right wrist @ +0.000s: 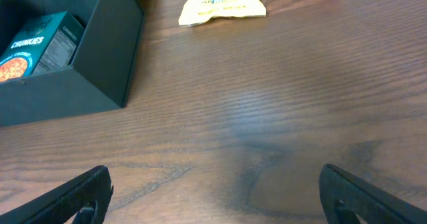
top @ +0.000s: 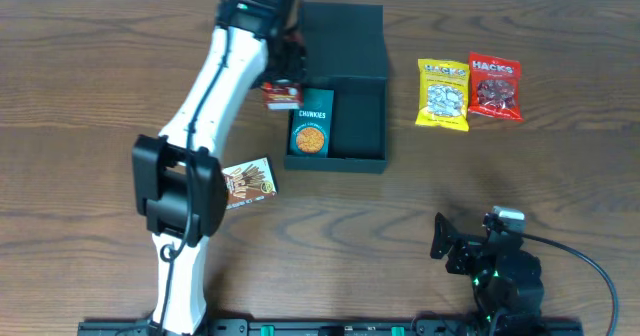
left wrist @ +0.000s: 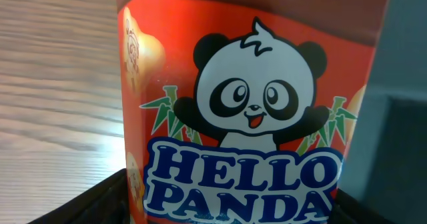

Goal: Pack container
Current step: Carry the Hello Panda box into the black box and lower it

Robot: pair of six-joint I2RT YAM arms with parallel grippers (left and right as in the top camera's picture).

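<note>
Overhead view: the dark teal-green, matte, square rigid container (top: 360, 126) stands open at the far middle of the brown wood-grain table (top: 100, 96), its hinged flap lid (top: 342, 38) turned back on the far side. A small teal Chunkies carton (top: 311, 123) printed with a round cookie lies flat inside, against the left wall. The white left arm reaches across to that left wall, and the left gripper (top: 285, 74) holds a red cardboard Hello Panda box (top: 282, 95) just outside the wall.

Left wrist view: the Hello Panda box (left wrist: 253, 104) fills the frame, upright, panda print facing the camera. It sits close between the fingers, which hold it.

Right wrist view: the right gripper (right wrist: 213, 197) is low over bare wood with its jaws spread wide and nothing between them; the container (right wrist: 80, 77) and the Chunkies carton (right wrist: 33, 44) show at upper left.

Right of the container, well apart from it, a yellow Hacks bag (top: 443, 93) and a red Hacks bag (top: 495, 87) lie side by side, touching. A flat stick-biscuit box (top: 248, 183), white with brown sticks printed on it, lies beside the left arm.
</note>
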